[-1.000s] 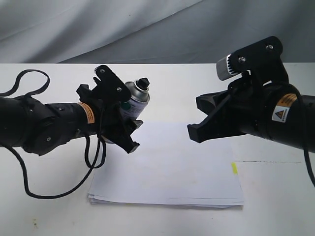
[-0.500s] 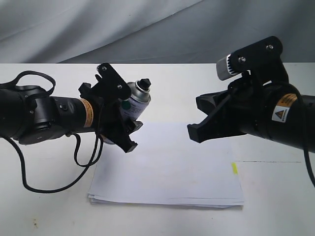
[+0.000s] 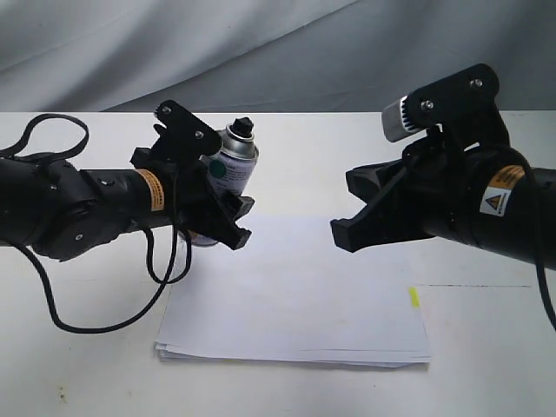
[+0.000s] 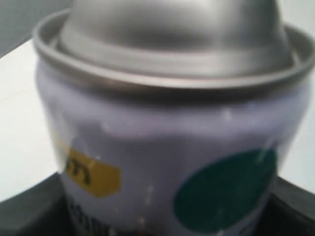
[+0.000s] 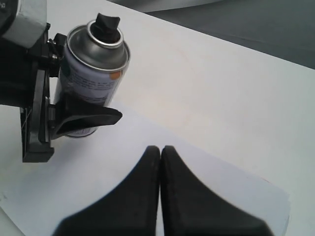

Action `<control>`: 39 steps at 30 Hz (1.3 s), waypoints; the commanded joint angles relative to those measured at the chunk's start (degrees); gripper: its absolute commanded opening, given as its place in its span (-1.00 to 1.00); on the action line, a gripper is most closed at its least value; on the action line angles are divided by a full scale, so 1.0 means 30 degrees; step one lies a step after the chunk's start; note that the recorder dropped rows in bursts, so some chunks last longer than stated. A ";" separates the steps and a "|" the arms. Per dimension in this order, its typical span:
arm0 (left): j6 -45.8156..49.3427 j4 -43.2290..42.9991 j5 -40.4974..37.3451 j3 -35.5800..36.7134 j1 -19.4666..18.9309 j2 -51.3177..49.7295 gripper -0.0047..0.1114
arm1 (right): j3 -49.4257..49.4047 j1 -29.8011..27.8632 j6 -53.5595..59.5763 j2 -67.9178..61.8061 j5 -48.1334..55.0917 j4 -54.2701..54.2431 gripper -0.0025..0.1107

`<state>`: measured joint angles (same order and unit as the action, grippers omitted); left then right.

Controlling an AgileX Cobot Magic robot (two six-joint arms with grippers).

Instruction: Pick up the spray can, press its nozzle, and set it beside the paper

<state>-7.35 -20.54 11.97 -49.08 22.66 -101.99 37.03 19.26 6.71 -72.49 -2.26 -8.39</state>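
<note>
The spray can (image 3: 229, 167) is held off the table, tilted, with my left gripper (image 3: 228, 215) shut around its body above the far left corner of the paper (image 3: 295, 295). Its black nozzle (image 3: 241, 128) points up and to the right. Up close in the left wrist view the spray can (image 4: 167, 147) fills the picture, silver dome and teal dot showing. The right wrist view shows the spray can (image 5: 93, 78), its nozzle (image 5: 107, 22) and one left finger (image 5: 88, 118) across it. My right gripper (image 5: 161, 150) is shut and empty, hovering over the paper (image 5: 197, 162) at the right.
A yellow tab (image 3: 414, 297) sticks out at the paper's right edge. A black cable (image 3: 52, 143) hangs in a loop from the left arm over the white table (image 3: 304, 156). A grey cloth backdrop (image 3: 278, 52) hangs behind the table.
The left arm has lifted and turned the can: the nozzle has risen and shifted left. The right arm has not moved.
</note>
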 commanded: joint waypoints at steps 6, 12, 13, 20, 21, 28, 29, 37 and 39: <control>1.1672 0.8855 0.4023 0.1944 0.0216 0.0181 -0.92 | 0.0126 0.0056 0.0090 0.0027 -0.0053 -0.0069 -0.96; 1.9514 1.5581 0.5610 0.2193 0.1197 0.0181 -0.92 | 0.0126 0.0056 0.0090 0.0027 -0.0053 -0.0069 -0.96; 2.0395 1.6300 0.5628 0.2140 0.1334 0.0181 -0.92 | 0.0126 0.0056 0.0090 0.0027 -0.0053 -0.0069 -0.96; 2.4895 2.0996 0.5685 0.1857 0.2506 0.0181 -0.92 | 0.0126 0.0056 0.0129 0.0027 -0.0053 -0.0069 -0.96; 2.5579 2.1562 0.5867 0.1857 0.2597 0.0181 -0.92 | 0.0126 0.0056 0.0129 0.0027 -0.0053 -0.0069 -0.96; 2.7953 2.6443 0.7077 0.1857 0.2764 0.0181 -0.92 | 0.0126 0.0056 0.0129 0.0027 -0.0053 -0.0069 -0.96; 2.8247 2.7457 0.7077 0.1857 0.2764 0.0181 -0.92 | 0.0126 0.0056 0.0129 0.0027 -0.0053 -0.0069 -0.96; 3.3067 3.2903 0.8593 0.1216 0.4305 -0.0029 -0.92 | 0.0126 0.0056 0.0092 0.0027 -0.0053 -0.0069 -0.96; 3.4943 3.3967 0.9446 0.0671 0.4436 -0.0642 -0.92 | 0.0126 0.0056 0.0092 0.0027 -0.0053 -0.0069 -0.96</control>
<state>93.41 78.71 36.48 -45.65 35.33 -103.02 37.03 19.26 6.71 -72.49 -2.26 -8.39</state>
